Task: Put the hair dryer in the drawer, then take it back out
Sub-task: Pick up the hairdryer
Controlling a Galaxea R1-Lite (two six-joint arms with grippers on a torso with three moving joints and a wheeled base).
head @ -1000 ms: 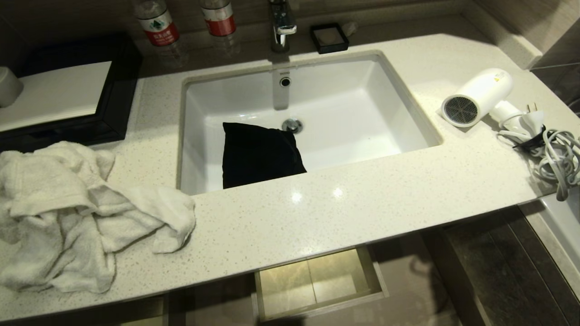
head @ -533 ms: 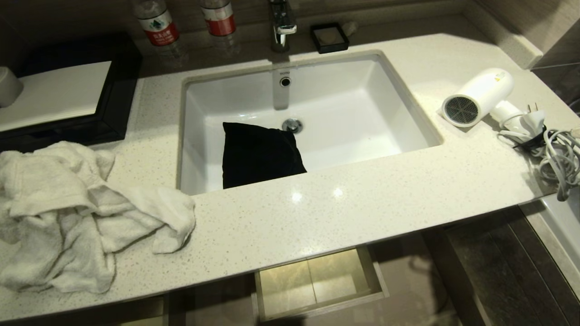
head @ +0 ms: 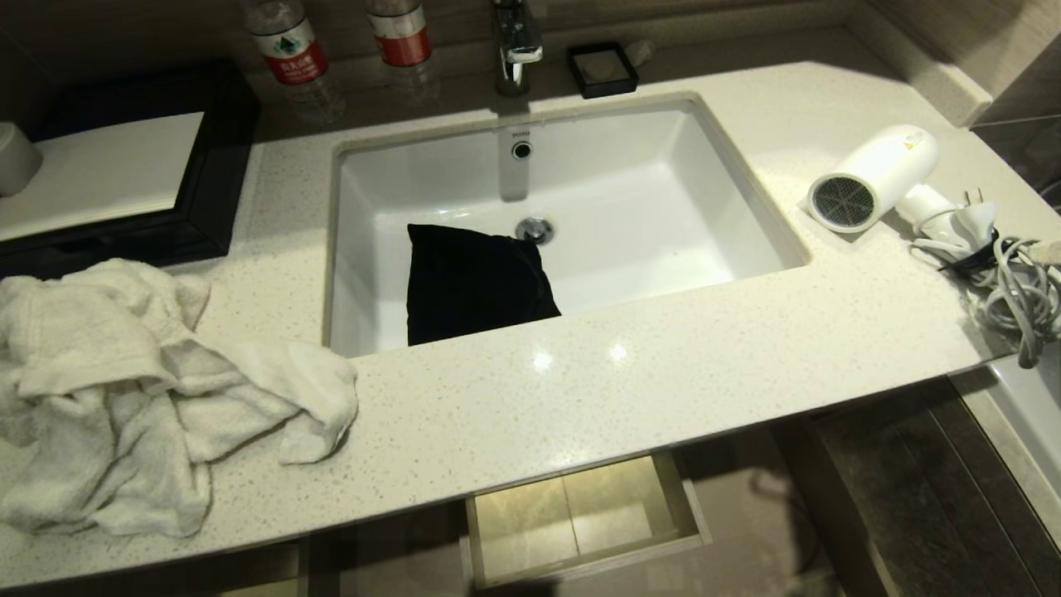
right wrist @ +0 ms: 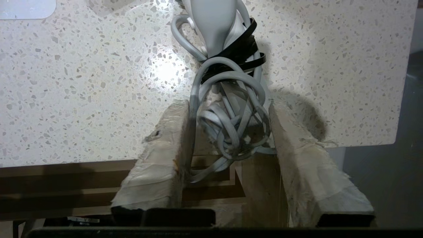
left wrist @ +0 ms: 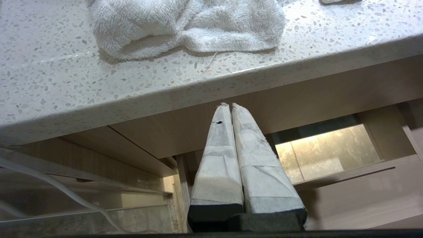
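The white hair dryer (head: 879, 174) lies on its side on the speckled counter at the right, grey grille facing the sink. Its bundled cord (head: 1015, 290) trails to the counter's right edge. In the right wrist view my right gripper (right wrist: 228, 105) is open, its taped fingers on either side of the cord bundle (right wrist: 231, 122) just below the handle (right wrist: 214, 19). Only one fingertip (head: 1051, 248) shows in the head view. The drawer (head: 692, 506) stands pulled out below the counter's front edge. My left gripper (left wrist: 229, 105) is shut and empty, parked low in front of the counter edge.
A white towel (head: 149, 390) is heaped at the counter's front left. A black pouch (head: 472, 282) lies in the sink (head: 746, 174). Two bottles (head: 290, 50), a tap (head: 515, 46) and a black tray (head: 108, 174) stand along the back.
A fingertip of my right gripper has come into the head view at the right edge, beside the cord. The hair dryer has not moved.
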